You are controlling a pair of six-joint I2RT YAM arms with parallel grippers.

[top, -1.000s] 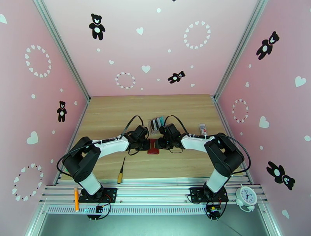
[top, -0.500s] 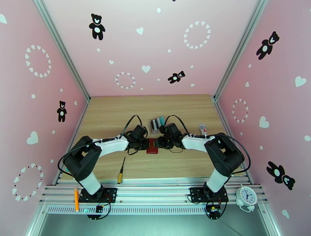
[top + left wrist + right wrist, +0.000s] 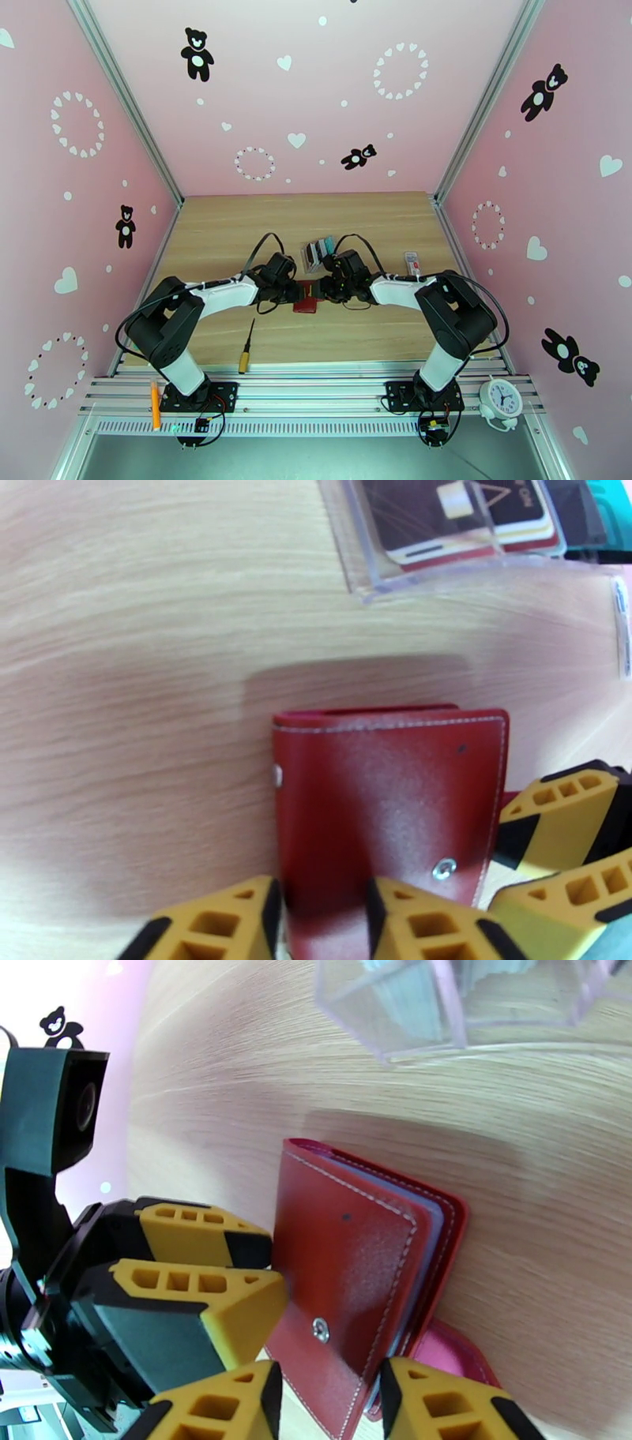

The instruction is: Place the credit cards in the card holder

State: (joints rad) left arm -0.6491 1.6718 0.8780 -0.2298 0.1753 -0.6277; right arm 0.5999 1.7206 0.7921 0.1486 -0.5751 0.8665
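Pale wood-grain tabletop (image 3: 237, 229), enclosed by pink walls with bear and heart decals, carries the work area.

Left gripper (image 3: 324, 894): the fingers stand apart with the card holder's left side pinched between them. The card holder (image 3: 391, 796) shows its red face across the gap. One finger sits level with the holder's left edge, and the other overlaps the face beside the snap stud (image 3: 443, 868).

Right gripper (image 3: 328, 1374): the fingers stand part-way apart and flank the lower corner of the holder's front cover. Whether the pads press on the cover cannot be determined.

The two grippers meet the card holder from opposite sides at mid-table. The holder is folded, its front cover slightly raised, with pale inner leaves showing along the open edge in the right wrist view.

Clear slotted rack (image 3: 371, 579): it stands just beyond the holder, with a strip of bare wood between them. The credit cards (image 3: 442, 515) stand upright in its slots, a dark card nearest and a teal one at the far side.

Farther out are:
- a yellow-handled screwdriver (image 3: 246, 347) near the front edge
- a small white-and-red item (image 3: 411, 263) to the right of the rack
- an orange pen (image 3: 155, 404) on the rail by the left base
- a white clock (image 3: 500, 397) by the right base
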